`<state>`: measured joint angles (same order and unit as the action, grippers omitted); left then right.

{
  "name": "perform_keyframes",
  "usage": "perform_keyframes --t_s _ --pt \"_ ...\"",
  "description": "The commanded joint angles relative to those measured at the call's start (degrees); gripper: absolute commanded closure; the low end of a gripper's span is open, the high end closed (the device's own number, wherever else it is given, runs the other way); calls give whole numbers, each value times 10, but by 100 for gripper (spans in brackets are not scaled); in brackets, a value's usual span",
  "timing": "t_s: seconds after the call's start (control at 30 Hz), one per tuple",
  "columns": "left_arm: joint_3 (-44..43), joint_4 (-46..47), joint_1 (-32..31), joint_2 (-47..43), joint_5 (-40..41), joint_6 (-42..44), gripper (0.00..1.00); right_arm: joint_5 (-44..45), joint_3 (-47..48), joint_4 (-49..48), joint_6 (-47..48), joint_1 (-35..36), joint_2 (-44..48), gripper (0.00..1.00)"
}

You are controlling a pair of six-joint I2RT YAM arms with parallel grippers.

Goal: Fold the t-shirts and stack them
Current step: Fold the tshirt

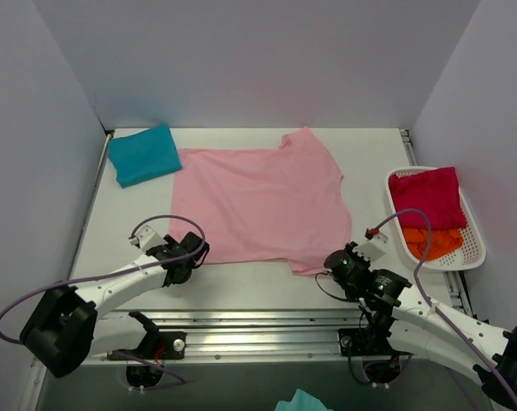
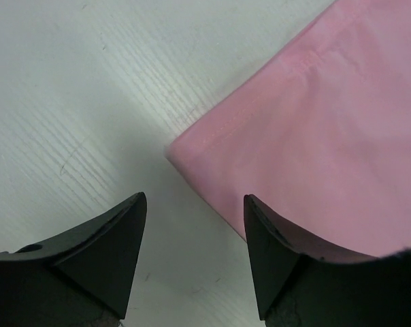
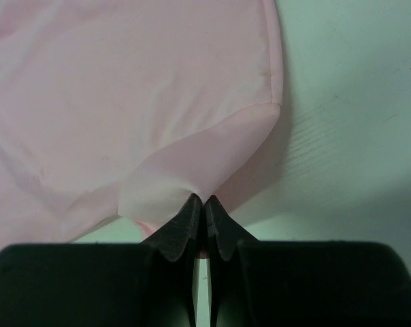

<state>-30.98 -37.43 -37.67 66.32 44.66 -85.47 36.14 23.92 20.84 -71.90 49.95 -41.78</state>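
The large light pink t-shirt (image 1: pixel 258 201) lies spread flat in the middle of the table. My left gripper (image 1: pixel 193 254) is open at its near left corner (image 2: pixel 175 151), one finger over bare table and the other over the cloth. My right gripper (image 1: pixel 335 264) is shut on the shirt's near right corner (image 3: pixel 192 174), which is lifted and curled. A folded teal-blue t-shirt (image 1: pixel 144 154) lies at the far left. A magenta-red t-shirt (image 1: pixel 426 197) and an orange one (image 1: pixel 434 241) lie in a basket.
A white slatted basket (image 1: pixel 474 248) stands at the right edge of the table. A metal rail (image 1: pixel 267 330) runs along the near edge between the arm bases. Grey walls close in the left, back and right sides.
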Motion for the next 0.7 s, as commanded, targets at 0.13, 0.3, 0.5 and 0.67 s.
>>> perform_keyframes --t_s 0.13,0.3,0.5,0.67 --pt "-34 -22 1 52 15 -40 39 10 3 -11 37 -61 9 99" --pt "-18 -12 -1 30 10 -34 47 -34 -2 -35 81 -131 13 100" --pt "-9 12 -1 33 -5 -25 45 -57 -5 -50 99 -158 11 100" --pt "-13 66 -14 72 -34 -16 40 -70 -9 -58 109 -164 6 100"
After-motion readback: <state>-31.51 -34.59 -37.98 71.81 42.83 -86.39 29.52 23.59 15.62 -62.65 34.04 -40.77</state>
